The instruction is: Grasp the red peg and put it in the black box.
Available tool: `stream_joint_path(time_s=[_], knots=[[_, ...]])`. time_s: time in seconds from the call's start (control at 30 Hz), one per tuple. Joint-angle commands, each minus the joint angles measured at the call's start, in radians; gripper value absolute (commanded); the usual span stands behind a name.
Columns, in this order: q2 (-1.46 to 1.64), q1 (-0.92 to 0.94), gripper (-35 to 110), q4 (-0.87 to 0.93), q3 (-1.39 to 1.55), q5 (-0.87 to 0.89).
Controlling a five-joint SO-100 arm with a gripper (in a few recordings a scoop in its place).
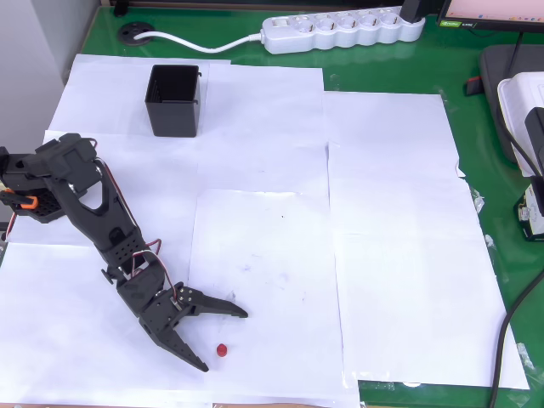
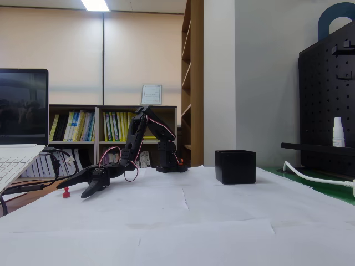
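The red peg (image 1: 222, 349) lies on white paper near the table's front edge in the overhead view; in the fixed view the red peg (image 2: 66, 192) sits at the far left. My black gripper (image 1: 225, 340) is open just beside it, one finger above the peg and the other to its lower left, so the peg sits near the mouth of the fingers without touching them. Low over the paper in the fixed view, the gripper (image 2: 69, 184) hangs next to the peg. The black box (image 1: 174, 100) stands upright and empty at the back left, also seen as the black box (image 2: 236, 166).
White paper sheets (image 1: 391, 255) cover a green table. A white power strip (image 1: 344, 30) with its cable lies along the back edge. A laptop (image 2: 16, 149) and other gear sit at the table's side. The arm's base (image 1: 34, 183) is at the left.
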Motion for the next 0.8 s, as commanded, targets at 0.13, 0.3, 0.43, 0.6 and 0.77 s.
stream_joint_path(time_s=[0.13, 0.3, 0.43, 0.6, 0.77], knots=[[-0.097, 0.035, 46, 0.170, -0.037, 0.091], [-0.109, 0.032, 44, 0.195, -0.051, 0.133], [-0.107, 0.037, 41, 0.206, -0.052, 0.140], [-0.110, 0.037, 32, 0.212, -0.057, 0.138], [-0.115, 0.034, 29, 0.233, -0.060, 0.100]])
